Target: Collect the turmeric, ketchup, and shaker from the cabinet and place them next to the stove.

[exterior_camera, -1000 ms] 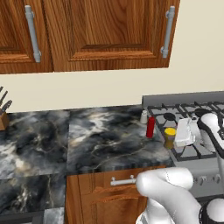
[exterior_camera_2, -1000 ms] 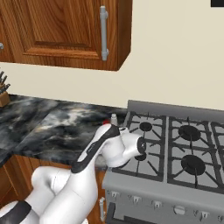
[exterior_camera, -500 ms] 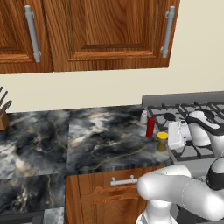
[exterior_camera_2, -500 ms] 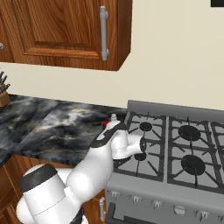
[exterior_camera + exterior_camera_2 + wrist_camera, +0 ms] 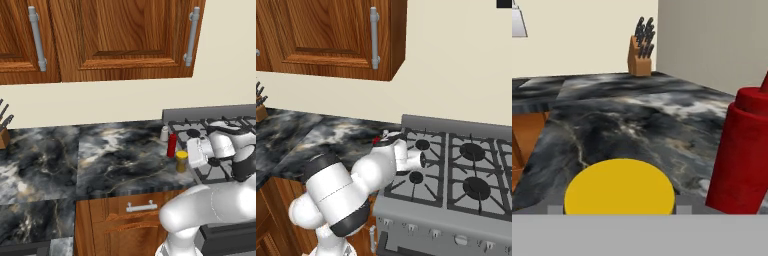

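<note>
Turmeric (image 5: 181, 161) stands upright beside upright ketchup (image 5: 172, 145).

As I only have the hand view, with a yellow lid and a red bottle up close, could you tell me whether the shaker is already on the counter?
Observer: Yes, the small pale grey-white shaker stands on the dark marbled counter, just behind the slim red ketchup bottle.
Operator: Thank you. How do they sit relative to the stove?
Observer: The grey steel gas stove begins just to their right; shaker, bottle and the yellow-lidded turmeric jar line up along its left edge.
Operator: And what hangs above that counter?
Observer: Reddish wooden cupboards with metal bar handles, doors closed.
</note>
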Robot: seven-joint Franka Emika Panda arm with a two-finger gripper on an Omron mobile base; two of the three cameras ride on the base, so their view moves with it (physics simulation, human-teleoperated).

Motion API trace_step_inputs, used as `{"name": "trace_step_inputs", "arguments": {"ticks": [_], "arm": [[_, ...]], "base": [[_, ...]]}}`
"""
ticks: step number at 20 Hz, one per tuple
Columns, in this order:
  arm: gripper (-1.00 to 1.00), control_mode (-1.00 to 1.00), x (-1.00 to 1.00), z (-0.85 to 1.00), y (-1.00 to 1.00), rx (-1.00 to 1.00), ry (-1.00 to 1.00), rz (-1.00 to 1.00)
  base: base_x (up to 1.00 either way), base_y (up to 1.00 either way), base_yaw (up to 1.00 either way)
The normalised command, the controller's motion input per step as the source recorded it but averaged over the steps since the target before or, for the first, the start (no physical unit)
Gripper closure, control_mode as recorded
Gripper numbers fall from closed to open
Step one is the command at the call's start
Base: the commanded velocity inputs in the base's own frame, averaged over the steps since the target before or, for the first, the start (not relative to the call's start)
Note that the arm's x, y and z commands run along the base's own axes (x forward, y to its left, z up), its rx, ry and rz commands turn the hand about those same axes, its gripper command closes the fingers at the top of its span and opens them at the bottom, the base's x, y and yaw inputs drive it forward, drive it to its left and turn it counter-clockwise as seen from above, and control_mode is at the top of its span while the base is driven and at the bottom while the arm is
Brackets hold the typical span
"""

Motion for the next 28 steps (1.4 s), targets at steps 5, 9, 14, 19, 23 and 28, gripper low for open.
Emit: {"name": "trace_step_inputs", "arguments": {"ticks": [5, 9, 14, 19, 23, 28], "arm": [[1.0, -1.0, 0.1, -0.31, -0.02, 0.0, 0.0, 0.07], [-1.0, -1.0, -0.04, -0.38, -0.01, 0.0, 0.0, 0.05], [-1.0, -1.0, -0.26, -0.05, -0.12, 0.0, -0.01, 0.0], [-1.0, -1.0, -0.32, 0.03, -0.21, 0.0, 0.0, 0.0], [-1.0, -1.0, -0.24, 0.32, -0.11, -0.01, 0.0, 0.0], [-1.0, -1.0, 0.0, 0.59, 0.0, -0.07, 0.0, 0.0]], "base": [[0.0, 0.0, 0.0], [0.0, 0.0, 0.0], [0.0, 0.0, 0.0], [0.0, 0.0, 0.0], [0.0, 0.0, 0.0], [0.0, 0.0, 0.0]]}}
